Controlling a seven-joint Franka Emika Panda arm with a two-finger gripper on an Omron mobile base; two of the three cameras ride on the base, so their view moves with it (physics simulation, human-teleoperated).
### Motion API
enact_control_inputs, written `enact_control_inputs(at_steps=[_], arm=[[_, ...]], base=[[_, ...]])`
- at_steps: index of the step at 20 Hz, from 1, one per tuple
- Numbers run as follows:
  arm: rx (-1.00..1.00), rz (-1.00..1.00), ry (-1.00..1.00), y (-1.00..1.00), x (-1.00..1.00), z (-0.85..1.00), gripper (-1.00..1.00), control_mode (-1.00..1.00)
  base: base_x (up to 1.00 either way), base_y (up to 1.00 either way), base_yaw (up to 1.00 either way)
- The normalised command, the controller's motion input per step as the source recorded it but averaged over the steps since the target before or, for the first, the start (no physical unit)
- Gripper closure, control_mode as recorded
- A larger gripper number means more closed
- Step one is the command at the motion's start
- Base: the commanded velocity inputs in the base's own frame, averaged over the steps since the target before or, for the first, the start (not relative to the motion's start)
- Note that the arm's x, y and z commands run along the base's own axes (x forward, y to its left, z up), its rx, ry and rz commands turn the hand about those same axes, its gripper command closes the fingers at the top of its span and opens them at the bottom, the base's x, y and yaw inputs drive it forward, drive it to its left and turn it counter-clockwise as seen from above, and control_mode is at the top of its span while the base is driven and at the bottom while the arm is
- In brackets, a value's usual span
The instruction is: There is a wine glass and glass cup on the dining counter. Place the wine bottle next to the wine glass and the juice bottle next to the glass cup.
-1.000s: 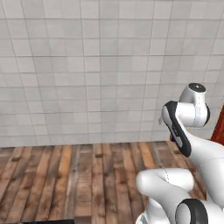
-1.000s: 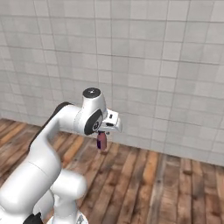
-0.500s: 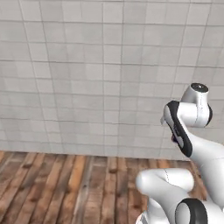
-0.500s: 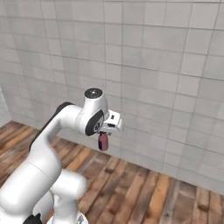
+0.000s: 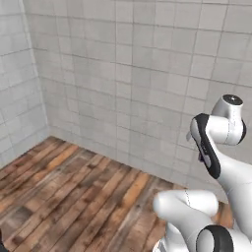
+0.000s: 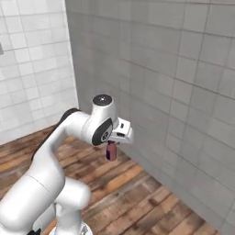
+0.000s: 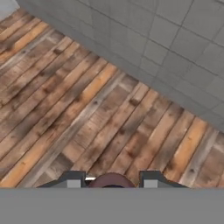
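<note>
Hanging upright below the gripper [image 6: 111, 148], the juice bottle [image 6: 111, 152] sits pinched between the fingers, top up, over the wood floor [image 7: 87, 109]; no dining counter in sight yet, just tiled wall [image 6: 174, 78] ahead.

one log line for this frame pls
phase: transit | end effector: shut on juice bottle, held above wood floor | ahead: tiled wall corner
</note>
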Motion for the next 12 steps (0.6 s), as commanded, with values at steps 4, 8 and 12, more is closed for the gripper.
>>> enact_control_inputs(at_steps=[4, 8, 12], arm=[[0.00, 0.00, 0.00, 0.00, 0.00, 0.00, 1.00, 1.00], [0.00, 0.00, 0.00, 0.00, 0.00, 0.00, 1.00, 1.00], [0.00, 0.00, 0.00, 0.00, 0.00, 0.00, 1.00, 1.00]], base=[[0.45, 0.00, 0.76], [0.45, 0.00, 0.76], [0.56, 0.00, 0.66]])
